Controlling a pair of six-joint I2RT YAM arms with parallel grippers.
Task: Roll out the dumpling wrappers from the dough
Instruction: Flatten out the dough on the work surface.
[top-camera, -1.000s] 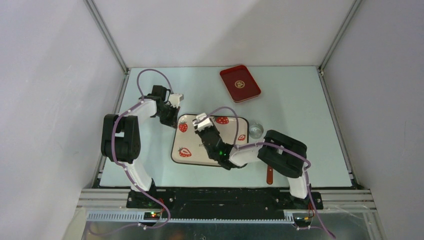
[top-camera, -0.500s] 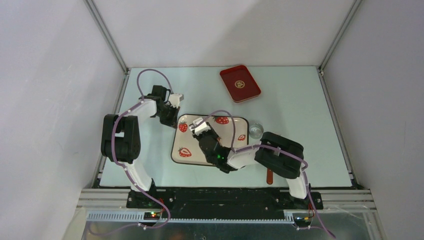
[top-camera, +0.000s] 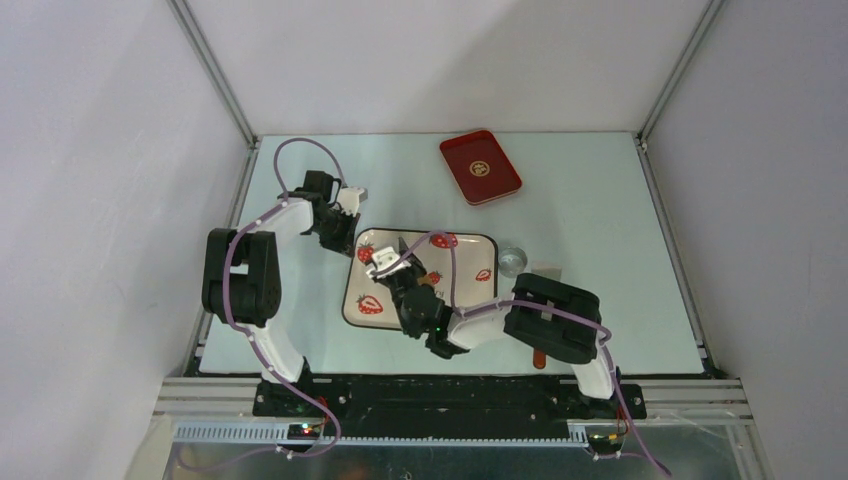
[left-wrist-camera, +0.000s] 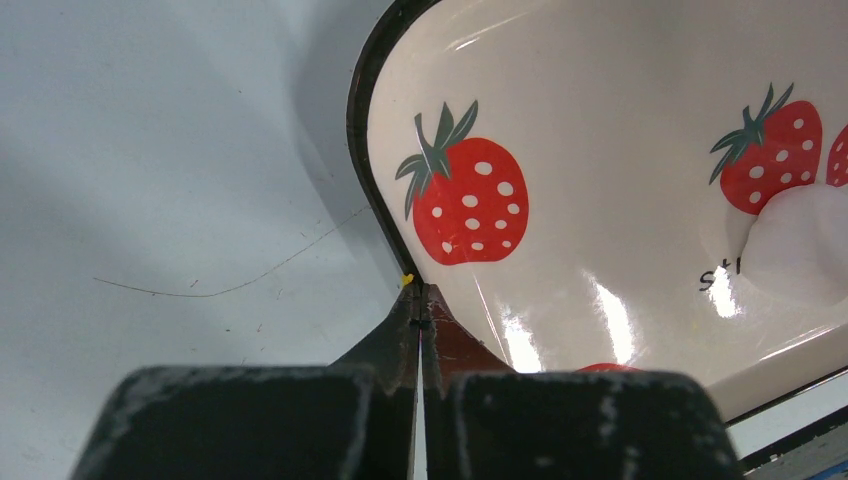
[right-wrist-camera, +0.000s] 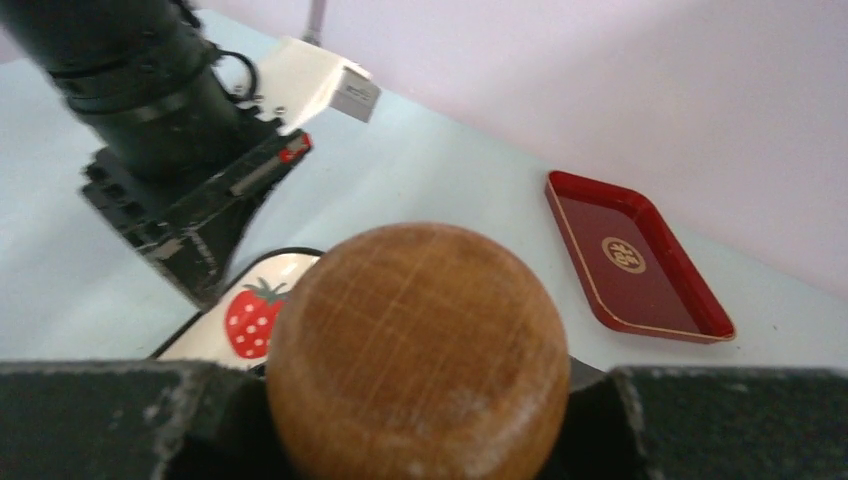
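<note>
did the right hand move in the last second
Yes, the right hand, gripping the wooden roller, has slid left across the strawberry tray, away from the small silvery cup.

1 strawb. tray (top-camera: 362, 282), 1 red tray (top-camera: 480, 166), 1 cup (top-camera: 511, 261), 1 wood pin (right-wrist-camera: 418, 345), 1 dough (left-wrist-camera: 800, 250)

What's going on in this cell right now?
The right hand grips a wooden rolling pin and holds it over the strawberry tray. The left hand is shut, its tips against the tray's rim, apparently bracing it. A white dough lump sits on the tray. No rolled-out wrapper shows.
</note>
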